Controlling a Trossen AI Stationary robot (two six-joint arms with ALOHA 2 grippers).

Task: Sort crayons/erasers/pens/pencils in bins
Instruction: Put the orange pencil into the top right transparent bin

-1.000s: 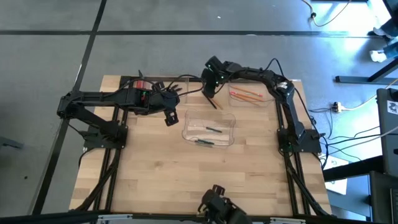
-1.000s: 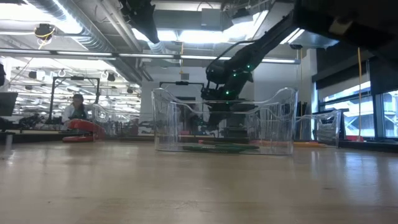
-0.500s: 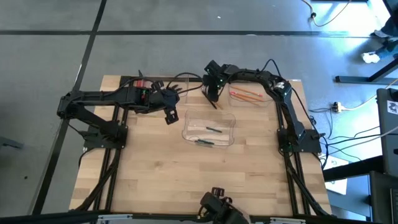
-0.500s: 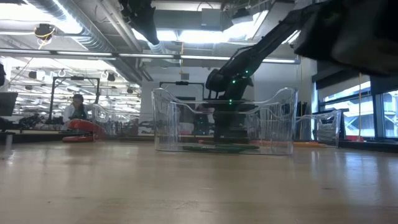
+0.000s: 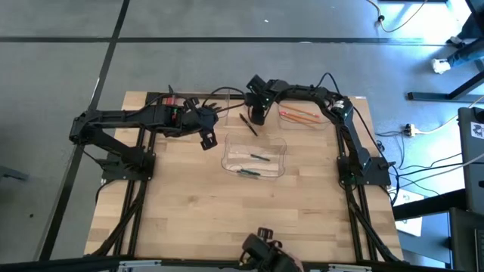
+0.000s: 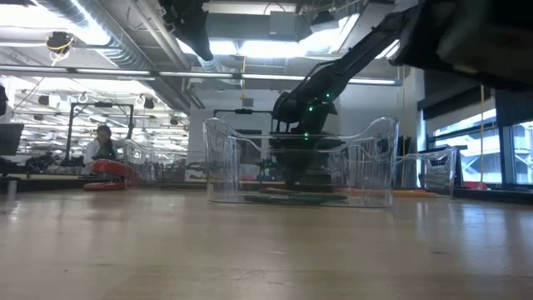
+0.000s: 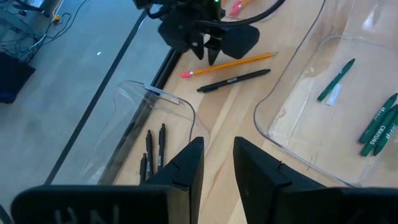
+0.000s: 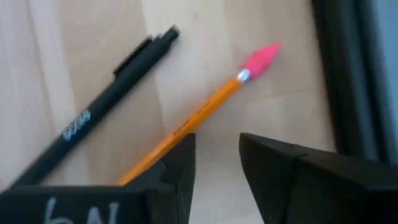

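Note:
An orange pencil [image 8: 205,109] with a pink eraser end and a black pen [image 8: 93,118] lie side by side on the table near its far edge; the pen also shows in the high view [image 5: 248,125]. My right gripper [image 8: 217,162] is open and low over the pencil, which runs under one finger [image 8: 177,168]; it also shows in the left wrist view [image 7: 207,53]. My left gripper [image 5: 206,142] is open and empty, above the table to the left of the middle bin [image 5: 224,155], which holds green crayons [image 5: 261,157]. My right gripper stands over the middle of the pencil with fingers pointing down. Whether a finger touches the pencil, I cannot tell. The pencil lies flat on the table.
A far-left bin [image 7: 134,93] holds several black pens [image 7: 152,149]. A far-right bin [image 5: 321,125] holds orange pencils [image 5: 299,115]. A red object [image 5: 170,102] lies by the far left edge. Bare wood lies toward the near edge.
My right gripper has come down toward the table by the far edge, over the pencil. The black pen beside it now lies a little farther toward the table's left.

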